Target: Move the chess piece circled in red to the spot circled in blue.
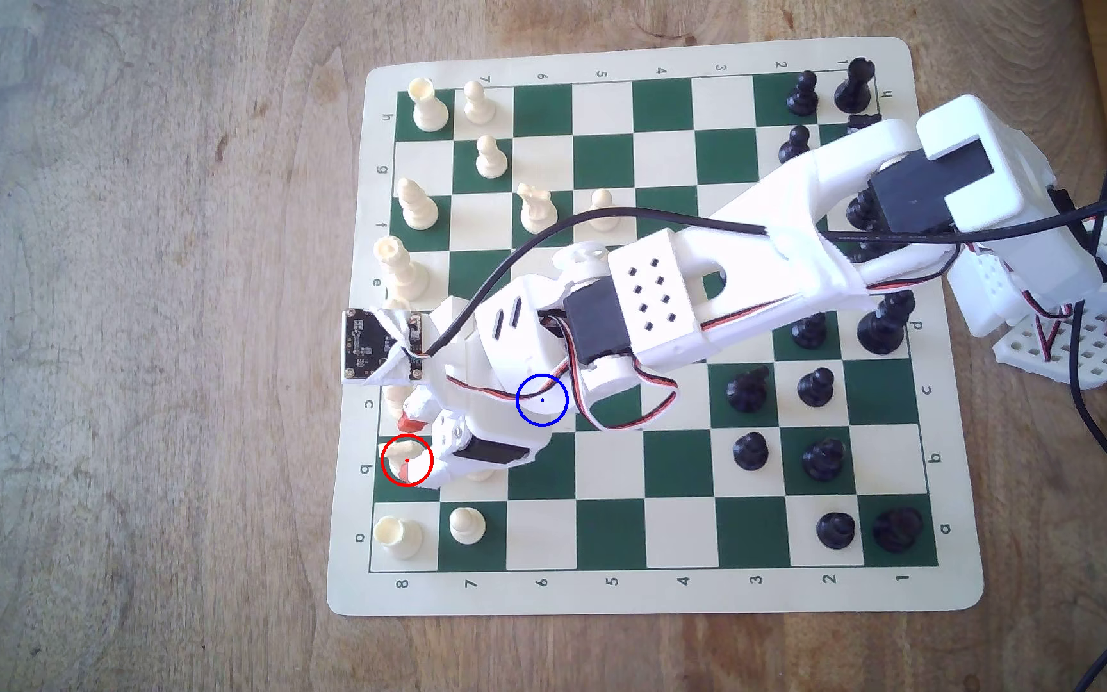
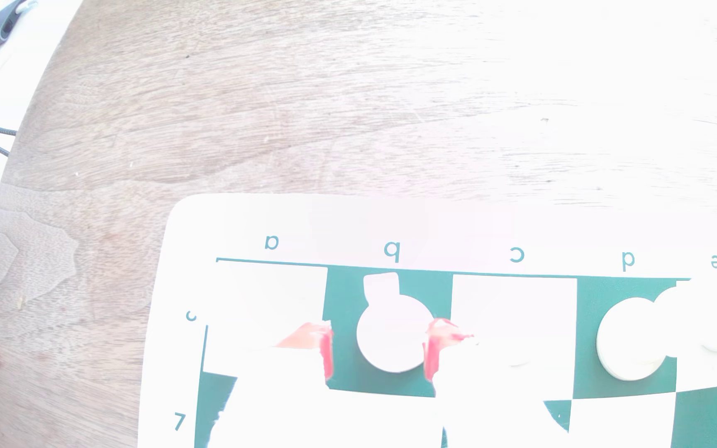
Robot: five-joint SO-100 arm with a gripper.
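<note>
The cream knight (image 1: 398, 454) stands on a dark green square inside the red ring, in the board's outer column at the exterior view's left. Seen from above in the wrist view, the knight (image 2: 391, 336) shows a round base and a jutting snout. My gripper (image 1: 410, 446) is down over it and open. One red-tipped finger (image 2: 326, 353) stands on each side, the other finger (image 2: 432, 351) close to the base. The blue ring (image 1: 541, 399) is drawn over my wrist, and the cream square under it is hidden.
A cream rook (image 1: 396, 535) and a pawn (image 1: 467, 525) stand in the row nearest the camera. A cream piece (image 1: 395, 399) sits just beyond the gripper, and another (image 2: 628, 340) two squares along. Black pieces (image 1: 750, 452) crowd the exterior view's right. Bare table (image 1: 138, 333) lies past the board edge.
</note>
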